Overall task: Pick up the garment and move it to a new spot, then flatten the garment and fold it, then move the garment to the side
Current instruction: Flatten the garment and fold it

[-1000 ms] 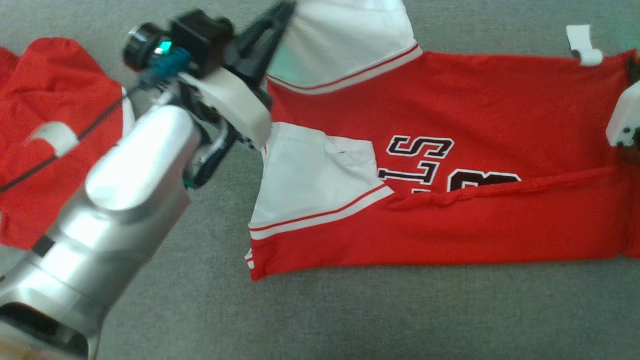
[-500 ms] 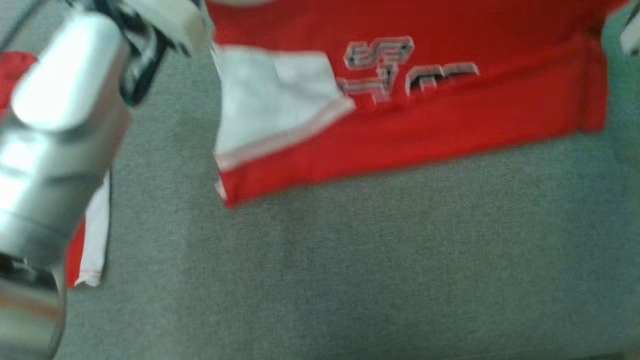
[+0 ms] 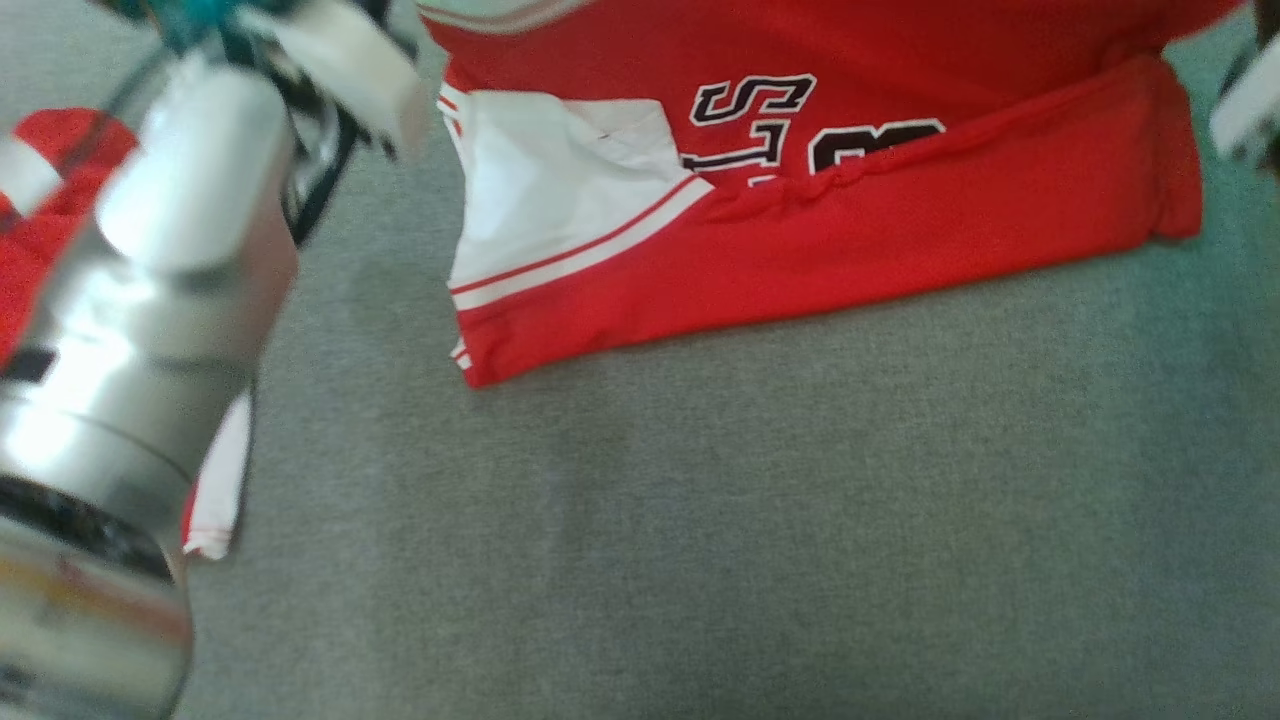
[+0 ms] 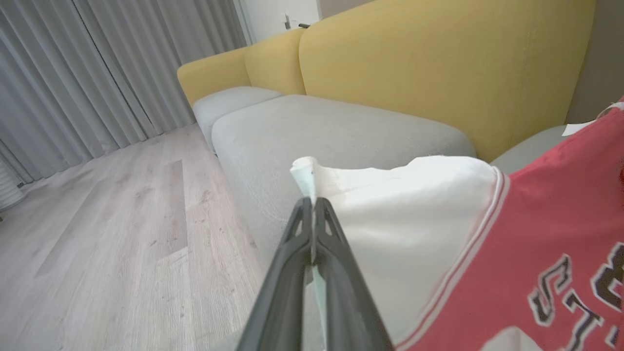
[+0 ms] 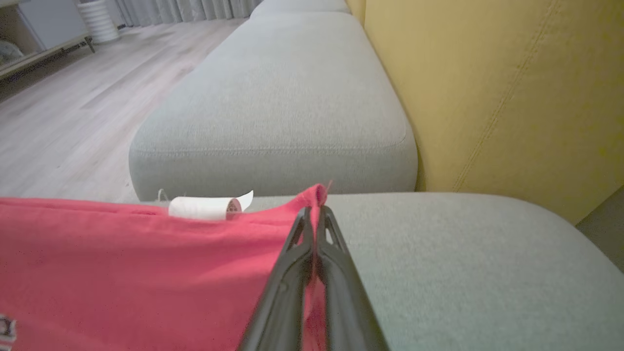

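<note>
The garment (image 3: 900, 220) is a red jersey with white sleeves and black lettering, lying on the grey cushion with its near edge folded over. In the left wrist view my left gripper (image 4: 312, 207) is shut on a corner of the white sleeve (image 4: 404, 214), which is raised off the cushion. In the right wrist view my right gripper (image 5: 316, 214) is shut on a corner of the red hem (image 5: 122, 263). My silver left arm (image 3: 170, 250) fills the left of the head view, and the pale right wrist (image 3: 1245, 110) shows at the right edge.
A second red and white garment (image 3: 50, 200) lies behind my left arm. The grey cushion (image 3: 700, 550) spreads wide in front. A yellow backrest (image 4: 438, 73) and wooden floor (image 4: 122, 219) lie beyond. A white label (image 5: 204, 207) sticks up from the hem.
The head camera has moved, so the jersey now sits at the top of the picture with more bare cushion below it. Both grippers stay shut on the jersey.
</note>
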Tool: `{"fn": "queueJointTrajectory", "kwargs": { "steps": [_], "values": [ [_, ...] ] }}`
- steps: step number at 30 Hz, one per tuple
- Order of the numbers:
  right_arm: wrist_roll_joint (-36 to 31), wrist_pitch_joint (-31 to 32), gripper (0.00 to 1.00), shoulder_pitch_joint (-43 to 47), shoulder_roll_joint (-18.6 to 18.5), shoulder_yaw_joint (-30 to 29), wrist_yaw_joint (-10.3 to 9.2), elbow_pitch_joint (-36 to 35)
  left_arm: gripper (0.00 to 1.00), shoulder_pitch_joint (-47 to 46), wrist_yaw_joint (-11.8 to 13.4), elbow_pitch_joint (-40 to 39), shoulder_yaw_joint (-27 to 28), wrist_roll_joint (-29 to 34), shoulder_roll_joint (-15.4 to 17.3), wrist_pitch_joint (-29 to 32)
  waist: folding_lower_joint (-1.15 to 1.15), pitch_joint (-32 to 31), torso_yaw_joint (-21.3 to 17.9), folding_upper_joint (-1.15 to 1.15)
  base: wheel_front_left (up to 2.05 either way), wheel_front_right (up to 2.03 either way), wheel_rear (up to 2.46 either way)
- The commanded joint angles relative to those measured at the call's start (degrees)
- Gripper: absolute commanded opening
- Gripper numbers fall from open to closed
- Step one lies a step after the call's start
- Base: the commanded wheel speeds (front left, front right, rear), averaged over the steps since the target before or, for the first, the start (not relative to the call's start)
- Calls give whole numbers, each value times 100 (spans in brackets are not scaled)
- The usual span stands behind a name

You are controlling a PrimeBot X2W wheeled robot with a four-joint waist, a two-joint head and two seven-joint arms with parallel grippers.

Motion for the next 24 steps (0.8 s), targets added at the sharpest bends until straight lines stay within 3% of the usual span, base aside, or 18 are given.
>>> {"fn": "queueJointTrajectory", "kwargs": {
  "steps": [1, 6, 12, 18, 24],
  "values": [
    [190, 56, 0, 240, -205, 190, -5, -207, 0, 19, -35, -79, 59, 0, 187, -67, 0, -146, 128, 0, 0, 0, 0],
    [777, 311, 0, 775, -587, 626, -5, -350, 0, 650, -129, -197, -21, -398, 266, 56, 0, -404, 251, 0, 0, 0, 0],
    [1094, 597, 0, 1218, -978, 1061, -5, -392, 0, 1375, -151, -869, -572, -869, 497, 643, 0, -618, 345, 0, 0, 0, 0],
    [1298, 912, 0, 1518, -1334, 1556, -5, -414, 0, 1878, -153, -1867, -1076, -1413, 1085, 1345, 0, -687, 399, 0, 0, 0, 0],
    [1325, 1129, 0, 1562, -1559, 2000, -5, -464, 0, 2078, -154, -2311, -1396, -1500, 1316, 1827, 0, -625, 373, 0, 0, 0, 0]
  ]
}}
